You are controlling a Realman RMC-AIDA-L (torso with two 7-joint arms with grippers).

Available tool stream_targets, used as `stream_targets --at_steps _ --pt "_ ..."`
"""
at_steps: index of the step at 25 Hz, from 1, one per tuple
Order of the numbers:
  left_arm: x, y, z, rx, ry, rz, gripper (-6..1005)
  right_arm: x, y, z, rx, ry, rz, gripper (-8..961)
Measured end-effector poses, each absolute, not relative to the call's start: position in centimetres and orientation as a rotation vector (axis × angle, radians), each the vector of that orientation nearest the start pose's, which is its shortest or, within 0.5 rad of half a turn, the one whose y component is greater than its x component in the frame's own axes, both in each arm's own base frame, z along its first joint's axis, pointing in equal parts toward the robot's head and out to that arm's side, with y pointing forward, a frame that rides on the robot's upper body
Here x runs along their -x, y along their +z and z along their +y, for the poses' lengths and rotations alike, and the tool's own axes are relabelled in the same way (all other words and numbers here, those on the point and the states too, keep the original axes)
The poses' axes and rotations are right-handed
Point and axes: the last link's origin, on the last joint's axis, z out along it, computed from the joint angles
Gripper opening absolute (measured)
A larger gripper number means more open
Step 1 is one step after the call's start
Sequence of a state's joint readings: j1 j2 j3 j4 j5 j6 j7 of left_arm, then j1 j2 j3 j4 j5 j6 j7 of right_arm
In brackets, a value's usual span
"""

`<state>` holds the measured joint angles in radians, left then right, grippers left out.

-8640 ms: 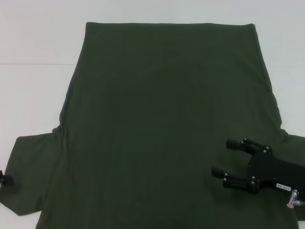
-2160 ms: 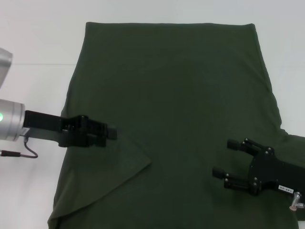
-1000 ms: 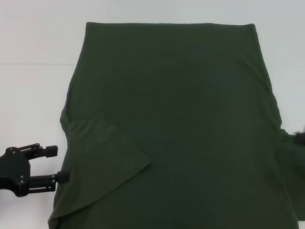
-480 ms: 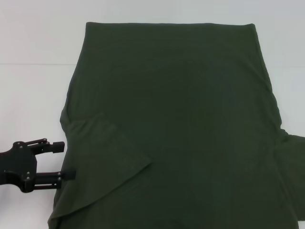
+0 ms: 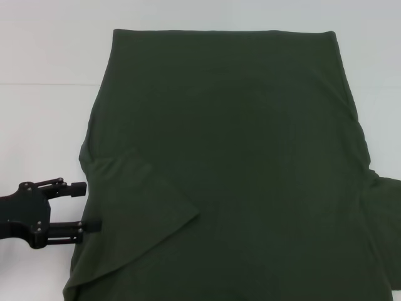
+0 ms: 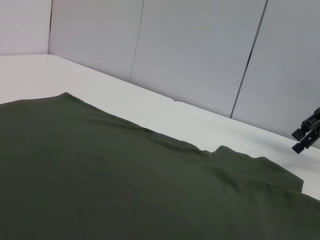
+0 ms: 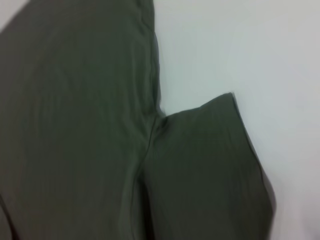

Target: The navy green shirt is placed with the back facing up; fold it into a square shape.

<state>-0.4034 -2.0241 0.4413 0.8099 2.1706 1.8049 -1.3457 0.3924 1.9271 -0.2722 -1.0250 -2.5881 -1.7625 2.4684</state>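
The navy green shirt (image 5: 225, 157) lies back up on the white table, its hem at the far side. Its left sleeve (image 5: 138, 213) is folded in over the body. Its right sleeve (image 5: 382, 219) still lies spread out, and it also shows in the right wrist view (image 7: 205, 170). My left gripper (image 5: 86, 205) is open and empty, raised over the table, with its fingertips at the shirt's left edge beside the folded sleeve. My right gripper (image 6: 302, 140) is out of the head view. It shows far off in the left wrist view, raised beyond the right sleeve, fingers apart.
The white table (image 5: 44, 119) has bare room left of the shirt and at the far side. Grey wall panels (image 6: 200, 50) stand behind the table in the left wrist view.
My left gripper has slid right, toward the shirt's left edge. My right gripper, a blur at the right edge one second ago, has left the head view. The shirt has not moved.
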Motion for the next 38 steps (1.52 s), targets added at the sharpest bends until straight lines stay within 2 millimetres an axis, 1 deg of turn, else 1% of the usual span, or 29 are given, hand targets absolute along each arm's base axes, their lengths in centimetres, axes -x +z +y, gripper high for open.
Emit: stream_targets --at_steps 3,10,14,20,29,38 --pt "31.2 6.5 28.3 2.684 -0.613 -0.633 851 -37.4 14.5 26.8 1.809 0.257 2.007 915" --pt "31.3 6.0 28.3 2.680 -0.607 -0.649 851 -36.9 13.9 27.6 1.829 0.202 2.024 914" --pt "31.4 6.1 28.3 2.672 -0.605 -0.655 850 -36.7 13.0 28.0 1.846 0.164 2.036 913" --pt "31.3 6.2 28.4 2.673 -0.603 -0.649 850 -37.2 12.1 27.9 1.842 0.154 2.059 912" --pt "31.5 6.1 28.6 2.661 -0.589 -0.655 850 -37.9 11.8 27.6 1.818 0.154 2.068 911" --pt "31.5 6.0 28.7 2.658 -0.587 -0.658 850 -38.1 10.9 28.0 1.827 0.136 2.081 909"
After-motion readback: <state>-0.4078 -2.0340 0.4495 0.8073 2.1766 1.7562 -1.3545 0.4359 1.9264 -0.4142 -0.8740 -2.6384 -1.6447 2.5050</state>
